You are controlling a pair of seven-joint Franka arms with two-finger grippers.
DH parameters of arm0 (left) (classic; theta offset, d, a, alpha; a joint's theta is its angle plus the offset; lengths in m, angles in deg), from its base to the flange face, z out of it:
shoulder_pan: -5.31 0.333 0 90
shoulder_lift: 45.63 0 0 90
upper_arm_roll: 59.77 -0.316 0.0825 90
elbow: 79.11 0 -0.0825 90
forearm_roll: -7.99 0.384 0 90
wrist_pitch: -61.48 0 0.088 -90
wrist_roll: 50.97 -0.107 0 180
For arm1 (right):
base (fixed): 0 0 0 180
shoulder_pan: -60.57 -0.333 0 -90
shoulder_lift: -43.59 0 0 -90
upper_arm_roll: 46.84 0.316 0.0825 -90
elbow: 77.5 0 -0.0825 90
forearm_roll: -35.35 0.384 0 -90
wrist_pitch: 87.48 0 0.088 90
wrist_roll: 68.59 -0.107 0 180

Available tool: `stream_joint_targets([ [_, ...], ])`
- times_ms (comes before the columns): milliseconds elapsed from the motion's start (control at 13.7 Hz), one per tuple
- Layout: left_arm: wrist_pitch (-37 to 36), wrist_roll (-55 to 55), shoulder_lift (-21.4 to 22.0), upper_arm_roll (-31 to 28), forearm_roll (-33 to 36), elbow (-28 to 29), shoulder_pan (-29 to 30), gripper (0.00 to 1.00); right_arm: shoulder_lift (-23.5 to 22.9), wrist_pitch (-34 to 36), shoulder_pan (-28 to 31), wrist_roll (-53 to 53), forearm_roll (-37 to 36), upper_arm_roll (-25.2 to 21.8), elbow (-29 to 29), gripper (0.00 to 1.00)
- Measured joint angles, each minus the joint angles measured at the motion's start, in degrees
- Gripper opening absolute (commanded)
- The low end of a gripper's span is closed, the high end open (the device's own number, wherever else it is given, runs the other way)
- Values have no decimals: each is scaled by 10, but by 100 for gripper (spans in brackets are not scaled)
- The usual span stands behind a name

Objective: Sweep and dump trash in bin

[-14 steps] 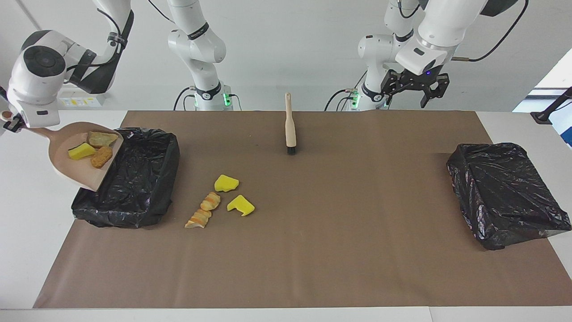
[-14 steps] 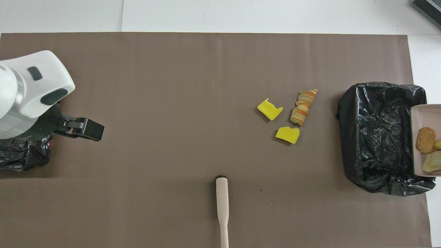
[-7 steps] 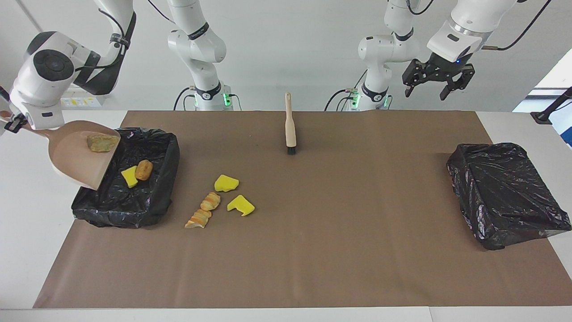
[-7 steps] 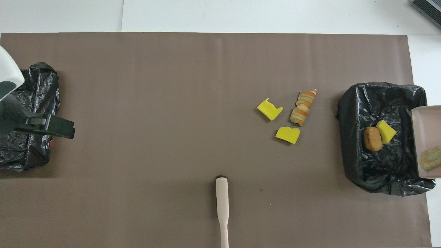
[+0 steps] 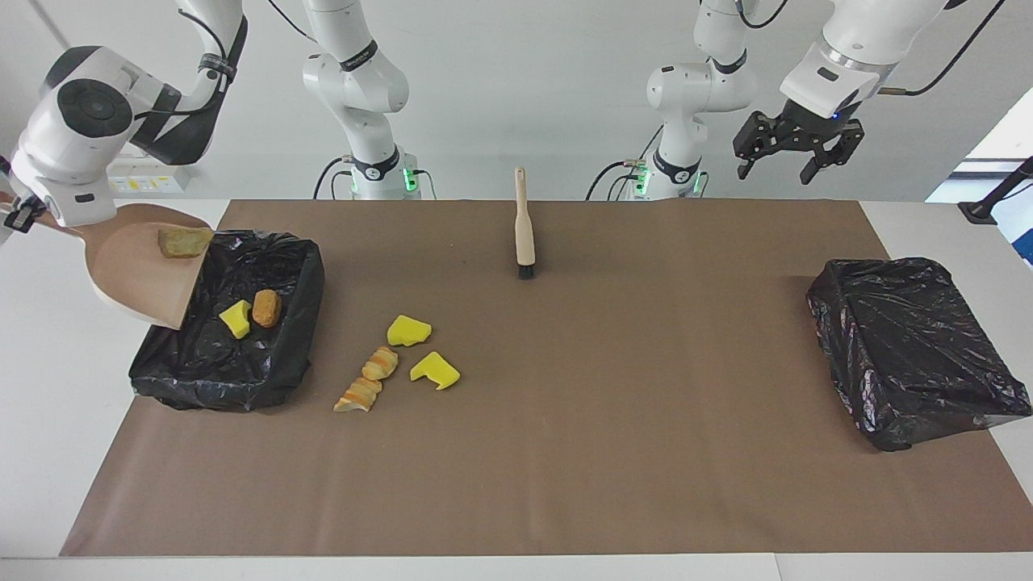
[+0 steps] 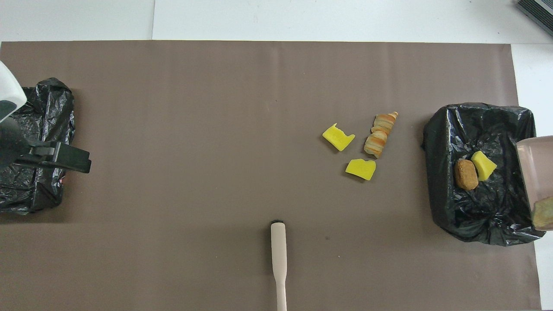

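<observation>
Meanwhile my right gripper [image 5: 18,216] kept its jaws clenched on the dustpan [image 5: 141,274], tilted over the bin [image 5: 266,355], one scrap [image 5: 184,240] clinging inside, while my left gripper [image 5: 795,157] hung released above the counter [image 5: 565,452].

right gripper [image 5: 18,216]: at the left edge of the facing view, mostly cut off by the frame and hidden by its own wrist housing; not in the overhead view.
dustpan handle [image 5: 56,226]: only a short stub shows at the left edge of the facing view.
dustpan [image 6: 538,170]: cut by the right edge of the overhead view; only a strip of the pan shows.
green-faced scrap [image 6: 544,214]: half out of the overhead frame at the right edge.
left gripper [image 6: 65,157]: in the overhead view one dark finger shows; the rest leaves the left edge.
brush [image 6: 279,263]: handle end cut by the overhead view's bottom edge.
second bin [image 6: 36,144]: partly hidden under the left arm at the overhead view's left edge.
</observation>
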Motion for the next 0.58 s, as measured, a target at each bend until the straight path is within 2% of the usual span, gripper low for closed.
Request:
stream_joint_targets([
  [218, 7, 0, 2, 0, 0, 6, 1, 100, 0, 14, -25, -41, -38, 1, 1, 0],
  [437, 10, 0, 3, 0, 0, 7, 1, 100, -1, 18, -30, -68, -46, 2, -2, 0],
  [582, 15, 0, 4, 0, 0, 7, 1, 100, -2, 47, -35, -98, -42, 3, -19, 0],
])
